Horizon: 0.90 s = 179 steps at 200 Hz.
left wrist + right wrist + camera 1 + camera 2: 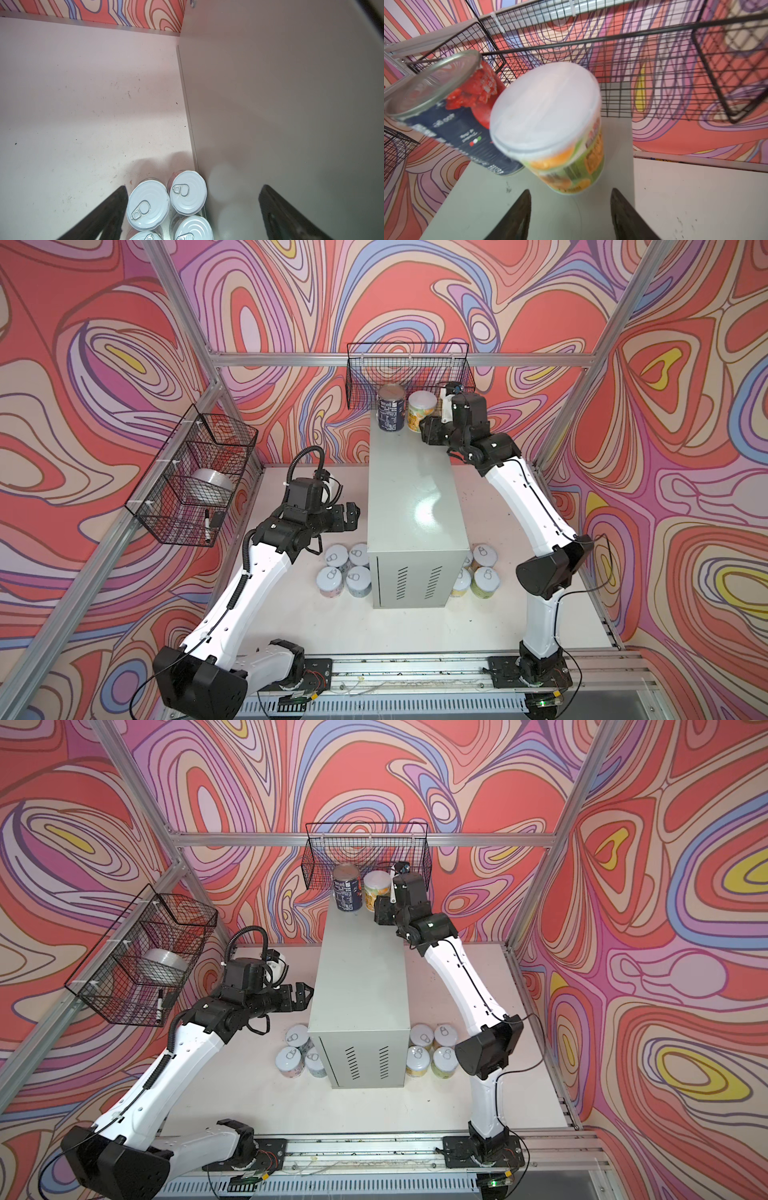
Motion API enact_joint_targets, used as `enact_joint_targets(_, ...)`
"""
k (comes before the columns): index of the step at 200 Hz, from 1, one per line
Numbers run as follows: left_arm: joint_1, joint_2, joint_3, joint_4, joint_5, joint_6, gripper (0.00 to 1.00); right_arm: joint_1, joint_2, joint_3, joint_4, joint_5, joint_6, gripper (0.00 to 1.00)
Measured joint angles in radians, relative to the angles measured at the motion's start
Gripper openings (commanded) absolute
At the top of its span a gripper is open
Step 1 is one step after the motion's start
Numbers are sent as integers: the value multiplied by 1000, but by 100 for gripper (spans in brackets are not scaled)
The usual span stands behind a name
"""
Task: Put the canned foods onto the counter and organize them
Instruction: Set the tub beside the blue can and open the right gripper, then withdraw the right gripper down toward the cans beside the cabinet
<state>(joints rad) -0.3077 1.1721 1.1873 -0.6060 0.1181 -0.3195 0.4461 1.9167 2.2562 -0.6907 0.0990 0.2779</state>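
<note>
**Two tins up, eight still below**

The navy tin (390, 412) and the orange-and-green tin (420, 413) stand upright at the far end of the grey cabinet worktop (411, 506), just under the back wire basket (409, 364). They sit close side by side; whether they touch cannot be told. Starting the row at the far edge looks deliberate. It leaves the near stretch of the glossy top free, so more tins can go down without reaching over those already placed.

The right claw (429, 432) is at that end, jaws parted, with the orange-and-green tin just beyond its tips and not pinched. The tin stands on its own, which reads as a set-down.

The left claw (351, 517) hangs spread wide and empty beside the cabinet's left wall, above the white worktop (374, 626). The left cluster (331, 577) of four tins is packed against the cabinet there, lids up, and the right cluster (485, 576) of four sits likewise on the other side. The wide spread suits a tin's girth, so a pick from the left cluster seems next. The tight packing is the risk, since a finger must slip between neighbours.
</note>
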Motion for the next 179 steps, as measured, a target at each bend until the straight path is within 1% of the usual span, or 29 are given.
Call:
enact_joint_targets(24,-3,-52,-27,-3,-14,-10,98,0,-171,-105,-1,34,-9,65)
enact_joint_targets(39,-19,-82,-50,-8,-37,-18,98,0,-276,-134,-14,61,-17,70)
enact_joint_targets(46,-37,-90,-58,-14,-54,-23,98,0,-334,-158,-18,79,-21,73)
enact_joint_targets(58,-76,-92,-69,-20,-87,-30,98,-1,-422,-208,-30,110,-25,75)
enact_joint_targets(80,-132,-92,-110,-19,-123,-53,97,-2,-556,-330,-81,173,-17,77)
enact_joint_targets(95,-142,-92,-144,-18,-135,-69,97,-2,-611,-417,-128,207,-2,79)
enact_joint_targets(119,-143,-92,-180,-20,-146,-87,97,-2,-658,-573,-207,250,29,84)
enact_joint_targets(132,-143,-92,-182,-21,-145,-95,97,-2,-684,-688,-237,269,51,84)
enact_joint_targets(133,-143,-92,-182,-21,-145,-95,97,-2,-691,-723,-241,274,60,84)
enact_joint_targets(142,-143,-97,-183,-21,-145,-100,97,-2,-710,-787,-249,278,76,84)
enact_joint_targets(148,-143,-104,-187,-20,-145,-102,97,-2,-732,-867,-263,278,97,84)
enact_joint_targets(179,-144,-132,-200,-21,-144,-105,98,-2,-790,-1087,-303,255,195,84)
